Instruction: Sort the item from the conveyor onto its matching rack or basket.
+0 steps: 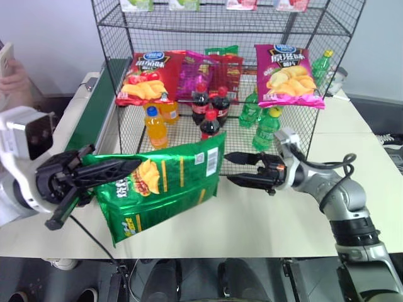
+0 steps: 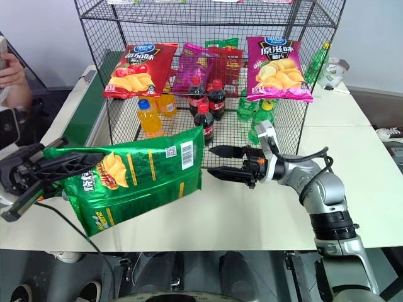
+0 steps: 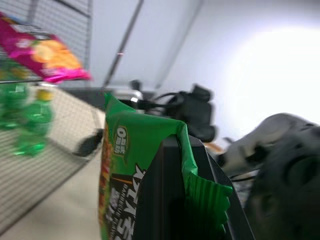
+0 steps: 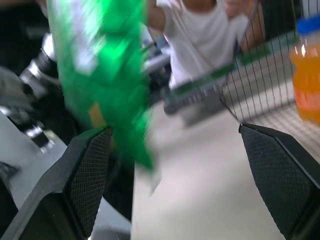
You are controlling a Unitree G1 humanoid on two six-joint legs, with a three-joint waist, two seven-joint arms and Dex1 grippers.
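The left hand (image 1: pixel 123 167) grips a green crisp bag (image 1: pixel 164 185) by its upper edge, holding it above the white table (image 1: pixel 264 220) in front of the black wire rack (image 1: pixel 220 38); the right hand (image 1: pixel 242 170), fingers spread wide and empty, points at the bag from just beside it

A plain pale wall (image 1: pixel 50 38) closes the room behind everything. A white table (image 1: pixel 283 220) spreads below and beyond the robot's arms, its far corner (image 1: pixel 343 107) reaching toward the wall. Dark floor (image 1: pixel 390 135) shows past the table's right edge. Light is even and bright.
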